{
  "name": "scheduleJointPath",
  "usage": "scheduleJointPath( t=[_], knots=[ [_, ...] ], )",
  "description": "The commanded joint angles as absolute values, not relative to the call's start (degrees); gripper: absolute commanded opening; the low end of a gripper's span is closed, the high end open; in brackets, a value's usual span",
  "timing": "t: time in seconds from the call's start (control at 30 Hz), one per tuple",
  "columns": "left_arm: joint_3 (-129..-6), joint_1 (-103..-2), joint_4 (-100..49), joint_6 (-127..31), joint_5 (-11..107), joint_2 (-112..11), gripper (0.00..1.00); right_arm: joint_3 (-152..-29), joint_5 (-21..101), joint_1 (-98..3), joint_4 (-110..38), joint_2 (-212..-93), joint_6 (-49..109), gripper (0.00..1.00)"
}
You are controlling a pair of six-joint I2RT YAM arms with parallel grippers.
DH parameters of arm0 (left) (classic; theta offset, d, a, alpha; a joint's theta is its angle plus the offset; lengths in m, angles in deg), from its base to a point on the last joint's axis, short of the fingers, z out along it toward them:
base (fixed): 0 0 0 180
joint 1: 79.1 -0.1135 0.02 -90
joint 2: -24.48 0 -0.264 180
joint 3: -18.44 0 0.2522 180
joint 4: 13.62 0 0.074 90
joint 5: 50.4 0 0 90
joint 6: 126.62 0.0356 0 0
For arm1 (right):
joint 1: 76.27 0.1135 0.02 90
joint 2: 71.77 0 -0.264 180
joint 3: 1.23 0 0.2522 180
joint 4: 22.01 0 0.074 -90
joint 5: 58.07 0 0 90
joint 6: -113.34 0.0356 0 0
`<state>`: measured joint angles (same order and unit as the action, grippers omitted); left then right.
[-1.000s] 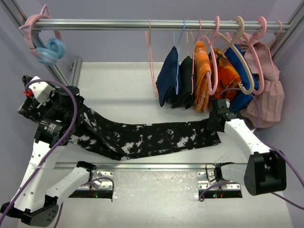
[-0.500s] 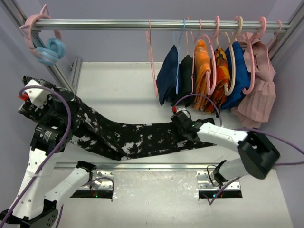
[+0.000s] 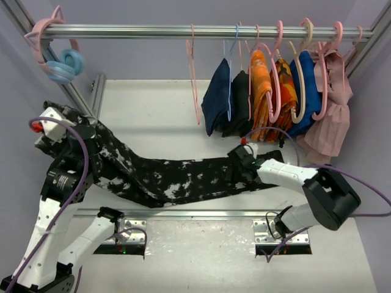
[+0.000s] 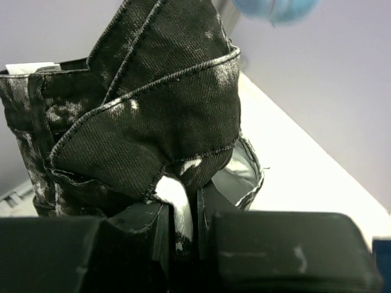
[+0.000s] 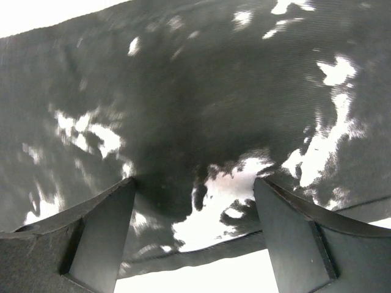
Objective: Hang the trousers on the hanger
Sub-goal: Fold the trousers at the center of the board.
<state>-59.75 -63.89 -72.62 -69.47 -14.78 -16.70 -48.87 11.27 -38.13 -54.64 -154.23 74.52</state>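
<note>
Trousers [image 3: 183, 174]: clenched in my left gripper [image 4: 183, 223]; my right gripper [image 5: 194, 195], spread wide, must pinch fabric squarely before lifting.

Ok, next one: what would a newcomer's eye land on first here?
The black trousers with white splatter sprawl left to right across the table. The left end effector is clamped on a bunched end of them at the left, while the right end effector sits open over the fabric near the other end. Behind, the thin pink hanger hangs bare on the rail, left of a row of hung clothes.
</note>
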Motion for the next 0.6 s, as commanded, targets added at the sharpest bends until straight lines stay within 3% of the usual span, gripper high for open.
scheduleJointPath(
  t=[0.0, 0.17, 0.37, 0.5, 0.57],
  knots=[
    [-57.60, -64.51, -65.35, -70.66, -2.31, -18.60, 0.00, -40.23, 12.21, -45.42, -61.57, -146.16, 78.51, 0.81],
    [-54.06, -64.51, -60.47, -72.08, 5.56, -21.30, 0.00, -35.18, 16.37, -54.39, -61.69, -130.48, 77.91, 0.81],
    [-53.89, -64.51, -59.71, -70.90, 7.96, -24.88, 0.01, -35.30, 19.50, -62.99, -63.74, -124.88, 71.38, 0.80],
    [-57.12, -64.59, -68.68, -73.79, -3.85, -25.59, 0.07, -36.41, 20.17, -63.09, -63.88, -125.32, 68.55, 0.80],
    [-60.00, -64.65, -79.76, -82.42, -15.24, -24.47, 0.21, -37.45, 22.10, -63.09, -62.91, -126.08, 66.91, 0.79]
  ],
)
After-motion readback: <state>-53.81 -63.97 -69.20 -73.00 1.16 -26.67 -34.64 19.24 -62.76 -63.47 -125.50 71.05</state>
